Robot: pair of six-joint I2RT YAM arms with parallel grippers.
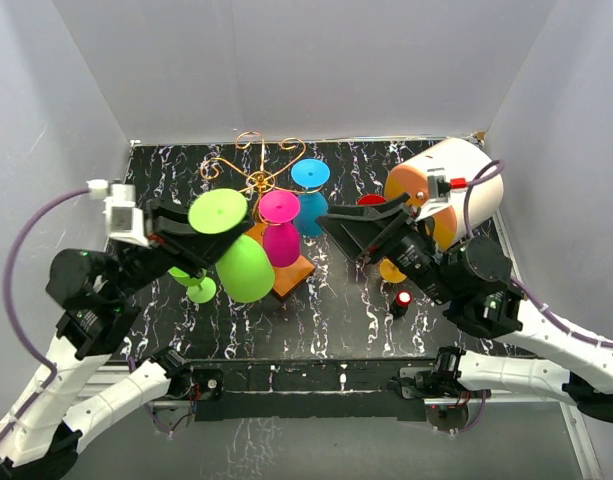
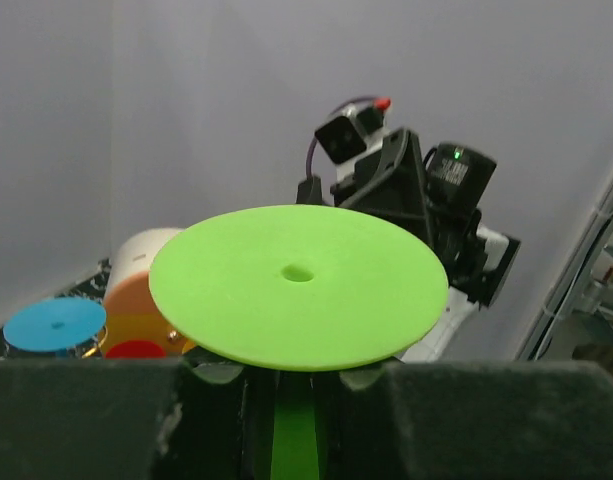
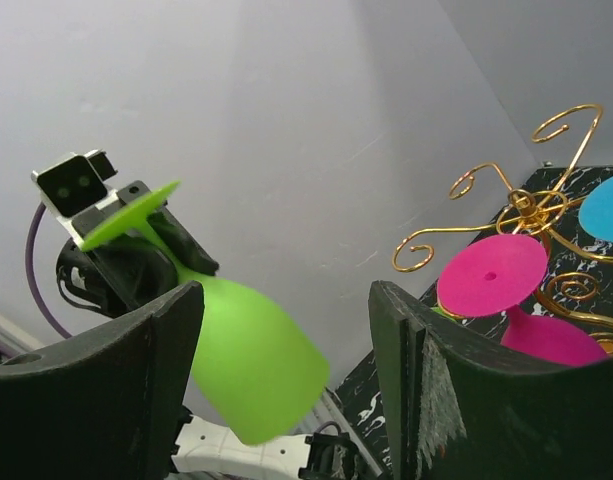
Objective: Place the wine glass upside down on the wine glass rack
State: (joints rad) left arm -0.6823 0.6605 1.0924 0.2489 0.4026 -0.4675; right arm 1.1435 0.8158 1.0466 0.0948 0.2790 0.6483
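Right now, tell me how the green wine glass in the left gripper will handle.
Probably light and stiff: the green wine glass looks like opaque plastic. Pinched at its thin stem by the left gripper, the big bowl may twist. Its wide foot should catch on the wine glass rack.

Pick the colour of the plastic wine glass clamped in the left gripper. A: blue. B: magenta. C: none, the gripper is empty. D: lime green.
D: the left gripper is shut on the stem of the lime green plastic wine glass, its foot upward, while the magenta glass and the blue glass sit foot-up at the gold wire rack.
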